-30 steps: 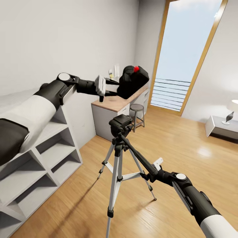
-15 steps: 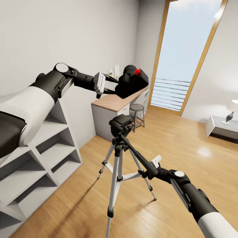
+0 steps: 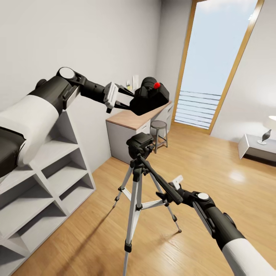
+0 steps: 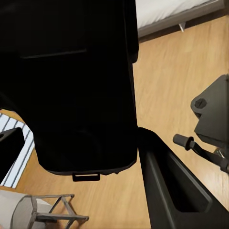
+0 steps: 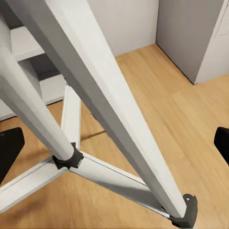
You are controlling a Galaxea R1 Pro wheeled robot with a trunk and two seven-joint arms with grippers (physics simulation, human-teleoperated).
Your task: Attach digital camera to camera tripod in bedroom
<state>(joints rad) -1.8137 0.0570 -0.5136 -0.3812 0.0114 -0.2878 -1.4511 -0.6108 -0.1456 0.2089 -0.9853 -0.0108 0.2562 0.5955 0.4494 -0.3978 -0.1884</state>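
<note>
High over the desk, my left gripper point(image 3: 128, 99) is shut on the digital camera point(image 3: 150, 98), a black box with a red button on top. In the left wrist view the camera body point(image 4: 76, 86) is close up, with one finger point(image 4: 167, 186) beside it. Below and a little nearer stands the camera tripod point(image 3: 134, 191), its black head point(image 3: 140, 142) bare and apart from the camera; the head point(image 4: 214, 117) also shows in the left wrist view. My right gripper point(image 3: 166, 195) is open at the pan handle's point(image 3: 161, 180) lower end. Silver legs point(image 5: 109, 105) pass between its spread fingertips point(image 5: 9, 155).
A white cube shelf point(image 3: 57, 172) stands at the left. A wood-topped desk point(image 3: 130, 119) with a round grey stool point(image 3: 158, 125) lies behind the tripod. A tall wood-framed window point(image 3: 218, 65) is at the back, and a low white table with a lamp point(image 3: 264, 140) at the right.
The left arm has brought the camera slightly left and down, turning it more level. The right gripper has crept up and left along the pan handle.
</note>
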